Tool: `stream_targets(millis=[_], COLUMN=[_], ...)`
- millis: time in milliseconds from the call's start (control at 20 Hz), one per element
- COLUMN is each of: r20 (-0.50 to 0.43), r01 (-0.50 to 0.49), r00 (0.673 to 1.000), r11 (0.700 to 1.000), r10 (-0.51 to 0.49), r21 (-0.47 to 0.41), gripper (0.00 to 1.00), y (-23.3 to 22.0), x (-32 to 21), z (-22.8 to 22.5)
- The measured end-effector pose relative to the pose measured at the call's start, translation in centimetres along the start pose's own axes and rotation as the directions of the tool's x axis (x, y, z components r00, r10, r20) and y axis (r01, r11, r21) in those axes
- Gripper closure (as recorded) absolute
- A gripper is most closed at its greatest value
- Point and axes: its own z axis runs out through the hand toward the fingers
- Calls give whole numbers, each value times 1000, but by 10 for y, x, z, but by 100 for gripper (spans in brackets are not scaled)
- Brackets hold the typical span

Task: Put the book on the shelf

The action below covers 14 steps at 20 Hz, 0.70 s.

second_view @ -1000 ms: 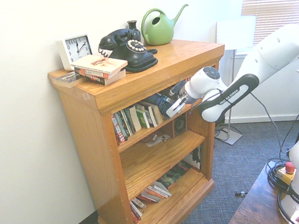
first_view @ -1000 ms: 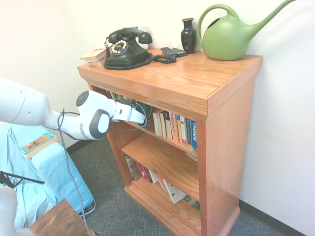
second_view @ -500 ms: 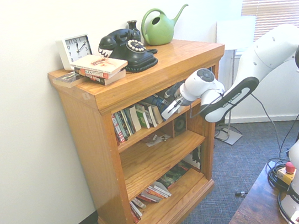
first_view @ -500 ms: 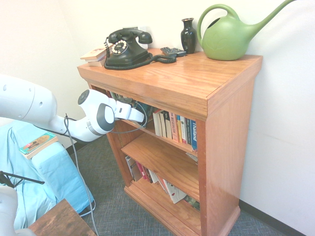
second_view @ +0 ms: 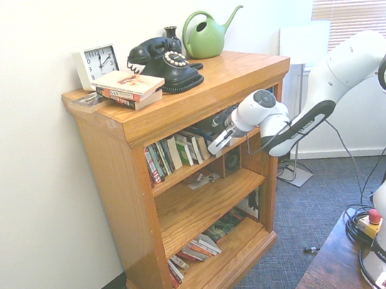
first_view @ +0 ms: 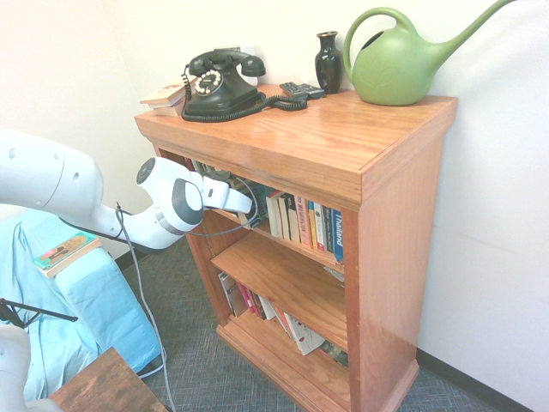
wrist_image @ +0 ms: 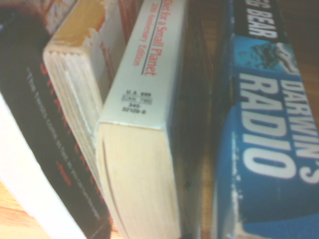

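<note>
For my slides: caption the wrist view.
Close-up of the blue Darwin's Radio book beside a white-spined paperback on the wooden shelf.

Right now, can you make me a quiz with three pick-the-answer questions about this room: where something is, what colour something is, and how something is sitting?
1. Where is the green plastic watering can?
A) on top of the orange-brown wooden bookcase
B) on the floor
C) on the lowest shelf

2. What colour is the cover of the thick "Darwin's Radio" paperback book?
A) red
B) blue
C) yellow

3. How is the handset of the black rotary telephone sitting?
A) resting on its cradle
B) dangling by its cord
C) lying on the carpet

Answers:
1 A: it stands on the top board, by the wall.
2 B: the wrist view shows white letters on blue.
3 A: it lies across the phone's top.
</note>
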Motion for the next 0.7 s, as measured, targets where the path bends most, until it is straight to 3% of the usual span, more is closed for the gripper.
stream_targets(millis=[350,700], r20=[18,35], r01=[-8,-40], r00=[1000,999], r11=[1000,999], r10=[8,40], r21=[-9,3], gripper=[0,0], y=[14,48], x=[-11,-68], z=[2,-44])
